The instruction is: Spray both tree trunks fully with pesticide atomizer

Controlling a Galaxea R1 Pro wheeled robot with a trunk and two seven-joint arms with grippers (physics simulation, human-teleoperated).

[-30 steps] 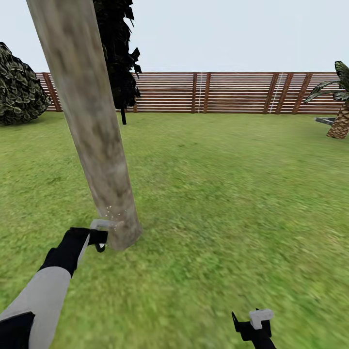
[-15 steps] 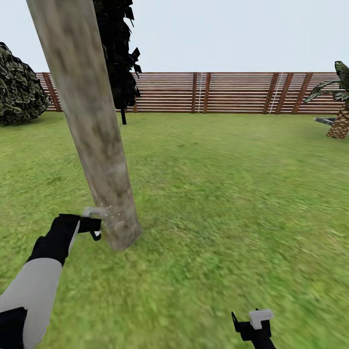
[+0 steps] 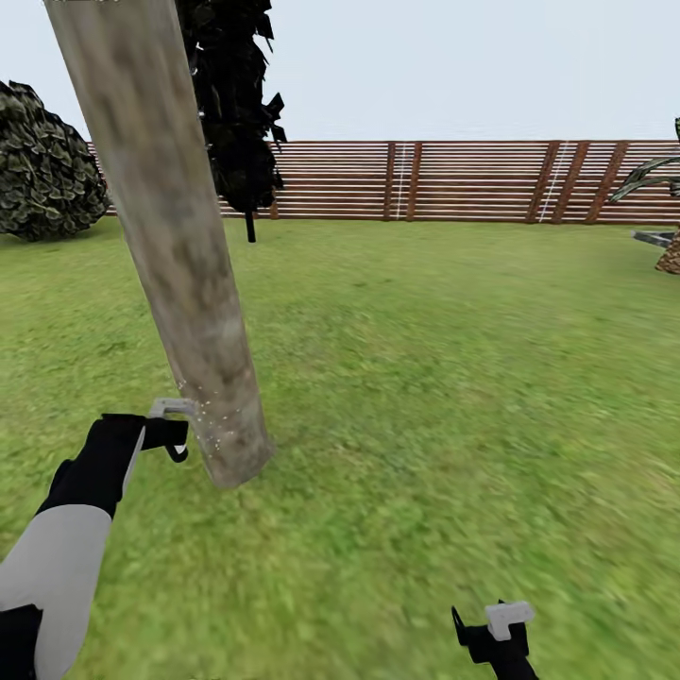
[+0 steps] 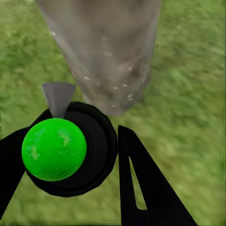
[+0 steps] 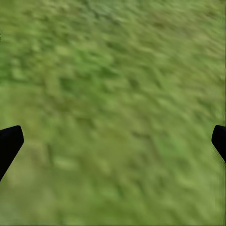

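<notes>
Right now our left hand point(image 3: 168, 436) is clamped on the sprayer point(image 4: 54, 149), nozzle just beside the trunk point(image 3: 184, 255) base at 8 o'clock, white specks point(image 3: 215, 436) only low on the bark. Risk: holding low leaves upper bark bare, or the nozzle bumps the trunk. Our right hand point(image 3: 493, 635) at 5 o'clock hangs spread wide, empty, over grass point(image 3: 453, 378).

Atomizer point(image 4: 61, 150) (green-topped) beside speckled trunk point(image 3: 179, 255) base.
</notes>
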